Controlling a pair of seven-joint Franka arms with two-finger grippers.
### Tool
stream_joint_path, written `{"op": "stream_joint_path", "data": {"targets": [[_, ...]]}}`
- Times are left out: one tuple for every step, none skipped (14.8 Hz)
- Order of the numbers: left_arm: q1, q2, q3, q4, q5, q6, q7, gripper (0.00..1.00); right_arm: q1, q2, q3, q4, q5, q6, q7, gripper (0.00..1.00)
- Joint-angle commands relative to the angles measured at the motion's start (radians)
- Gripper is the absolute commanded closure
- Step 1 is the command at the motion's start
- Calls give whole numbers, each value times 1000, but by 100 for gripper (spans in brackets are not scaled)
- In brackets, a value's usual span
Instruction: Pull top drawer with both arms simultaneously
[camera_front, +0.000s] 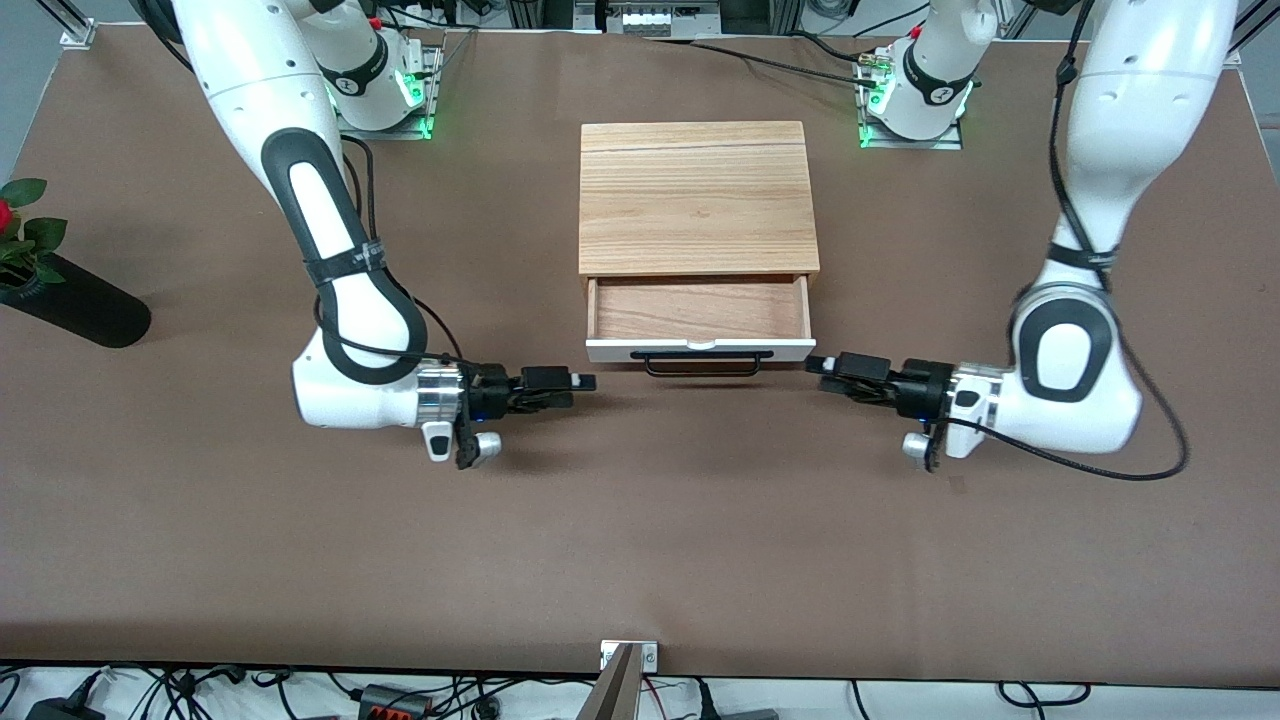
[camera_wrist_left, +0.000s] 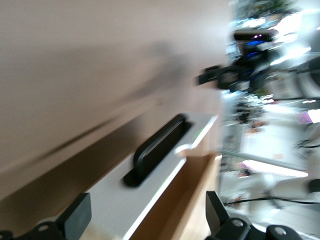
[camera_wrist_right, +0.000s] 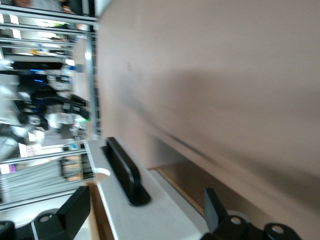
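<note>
White-fronted top drawer (camera_front: 700, 348) stands partly out; my left end effector (camera_front: 822, 364) and right end effector (camera_front: 585, 382) flank its black bar handle (camera_front: 700, 363), both spread, gripping nothing.

- We count two arms — the left arm (camera_front: 1075, 350) and the right arm (camera_front: 340, 330).
- We see two grippers — the left gripper (camera_front: 822, 365) and the right gripper (camera_front: 585, 381).
- One top drawer (camera_front: 700, 348), one handle (camera_front: 700, 362).
- One cabinet (camera_front: 695, 197), one black vase (camera_front: 75, 305).

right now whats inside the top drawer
The open part of the top drawer shows only its bare light-wood floor. The rest sits under the cabinet top, so it cannot be seen. Both tools, left and right, are outside it.
</note>
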Motion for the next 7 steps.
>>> {"op": "stream_joint_path", "data": {"targets": [[-11,-40,6,78,240,-20,-153,0,-37,-50,-27,-13,-102,-79,73,0],[-15,-62,6,83,355,-38,-199,0,-50,-58,-51,-12,-150,-136,113,0],[-20,-91,2,83,500,-44,-239,0,-53,-82,-83,-12,-215,-189,160,0],[-21,-115,-7,83,646,-50,-277,0,-53,-103,-109,-12,-272,-222,174,0],[-23,-134,-12,83,781,-87,-314,0,-57,-126,-143,-12,-323,-262,174,0],[-23,-146,-14,86,863,-136,-333,0,-68,-137,-184,-10,-340,-314,174,0],[-23,-164,-8,90,915,-171,-334,0,-74,-142,-223,-6,-343,-348,174,0]]}}
